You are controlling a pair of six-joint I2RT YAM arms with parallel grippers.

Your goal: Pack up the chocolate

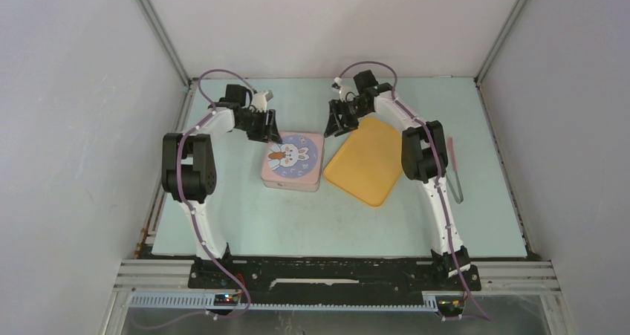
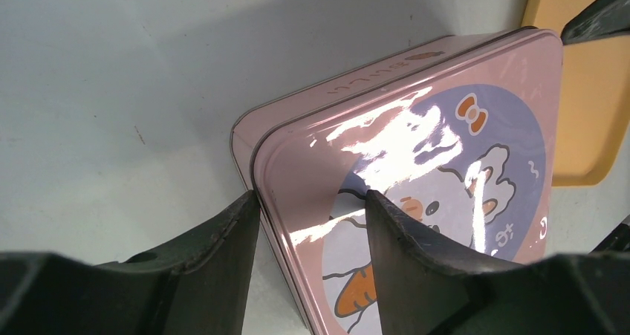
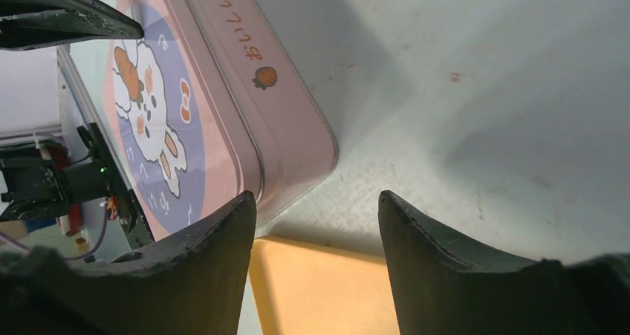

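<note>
Top external, table [image 1: 312, 227]: pale green.
tin [image 1: 292, 160]: pink, rabbit lid shut, just beside orange tray [image 1: 364, 164].
left gripper [image 2: 310, 197]: jaws apart, straddling the tin's far-left lid corner, apparently gripping nothing.
right gripper [image 3: 318, 197]: jaws apart, empty, near the tin's far-right corner.
chocolate: whereabouts cannot be told.

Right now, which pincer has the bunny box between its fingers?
The left pincer: its fingers straddle the pink bunny box's edge. The right pincer hangs beside it, over table.
</note>
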